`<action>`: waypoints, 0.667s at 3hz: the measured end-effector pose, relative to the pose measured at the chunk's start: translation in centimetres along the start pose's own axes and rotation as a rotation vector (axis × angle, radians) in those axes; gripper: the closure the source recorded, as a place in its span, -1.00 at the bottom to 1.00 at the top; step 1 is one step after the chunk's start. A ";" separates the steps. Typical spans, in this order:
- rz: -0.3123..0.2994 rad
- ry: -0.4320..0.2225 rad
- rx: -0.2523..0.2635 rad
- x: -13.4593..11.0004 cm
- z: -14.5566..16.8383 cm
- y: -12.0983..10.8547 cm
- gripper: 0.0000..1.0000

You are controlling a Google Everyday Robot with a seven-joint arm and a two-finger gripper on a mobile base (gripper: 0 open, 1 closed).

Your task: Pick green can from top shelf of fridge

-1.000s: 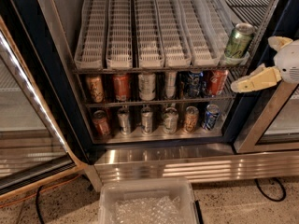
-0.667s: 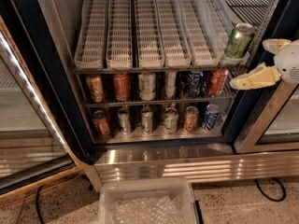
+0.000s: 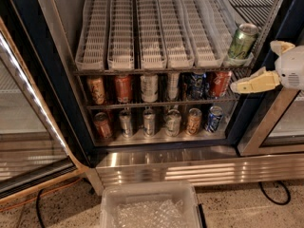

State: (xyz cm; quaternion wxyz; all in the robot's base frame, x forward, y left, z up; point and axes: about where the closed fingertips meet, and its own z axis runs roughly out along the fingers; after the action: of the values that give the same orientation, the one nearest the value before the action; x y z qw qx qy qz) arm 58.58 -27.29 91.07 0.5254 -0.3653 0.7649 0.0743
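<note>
The green can point(image 3: 242, 41) stands upright at the front right end of the top shelf point(image 3: 142, 63), a wire rack with long white ribbed lane trays, inside the open fridge point(image 3: 161, 167). My gripper point(image 3: 255, 65) reaches in from the right edge of the view, just right of the can and slightly below it. It is open and empty. One yellowish finger point(image 3: 254, 82) points left under the shelf's right corner, and the other finger point(image 3: 280, 45) shows above it. The gripper does not touch the can.
Two narrower wire racks below hold rows of orange, silver and blue cans point(image 3: 149, 87). A glass door point(image 3: 28, 141) stands open at the left. The right door frame point(image 3: 266, 122) is behind the gripper. A clear plastic bin point(image 3: 149, 205) sits on the floor in front of the steel base.
My gripper has edged slightly left toward the fridge. The green can has not moved.
</note>
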 end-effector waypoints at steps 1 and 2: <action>0.027 -0.034 0.048 0.5 1.1 -0.9 -0.92; 0.043 -0.069 0.084 0.5 2.1 -1.5 -0.80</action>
State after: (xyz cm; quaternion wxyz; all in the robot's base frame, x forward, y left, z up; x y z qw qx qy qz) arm 61.04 -27.59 90.19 0.5646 -0.3234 0.7565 0.0662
